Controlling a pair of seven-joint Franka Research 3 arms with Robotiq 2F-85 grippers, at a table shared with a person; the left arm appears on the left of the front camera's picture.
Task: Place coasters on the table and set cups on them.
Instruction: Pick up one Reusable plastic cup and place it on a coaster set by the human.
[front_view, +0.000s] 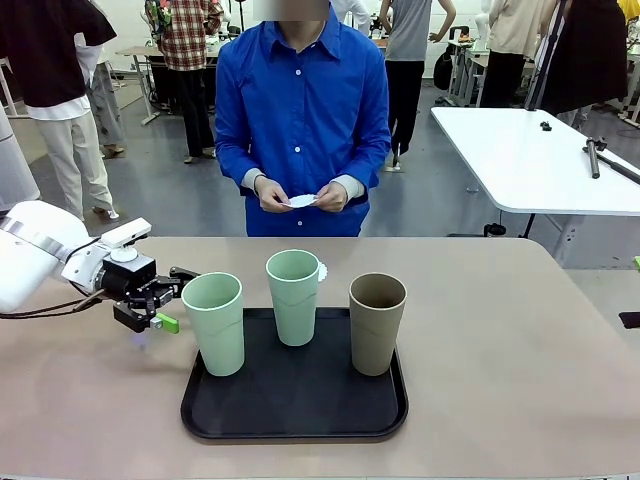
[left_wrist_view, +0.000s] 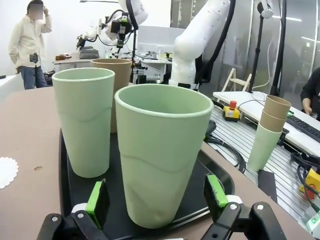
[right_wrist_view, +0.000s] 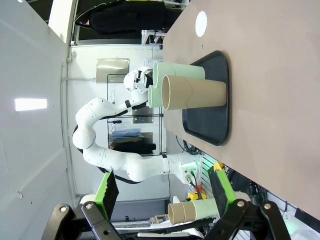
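Left gripper (front_view: 172, 298) wide open, pads flanking near green cup (front_view: 214, 322) from its 9 o'clock, no squeeze yet. Right gripper (right_wrist_view: 162, 187) open, empty.
All cups on black tray (front_view: 295, 420): middle green cup (front_view: 294, 296) close at 2 o'clock, brown cup (front_view: 377, 322) at 3.
One coaster (front_view: 322, 270) on table (front_view: 500, 380), 12 o'clock of middle green cup.
Risk: tapered wall slips through pads, cup tips, clips neighbour.

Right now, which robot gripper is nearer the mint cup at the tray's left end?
Left. The left gripper is open right beside that mint cup, a finger to each side. The right gripper, open too, hangs far off past the other end of the tray.
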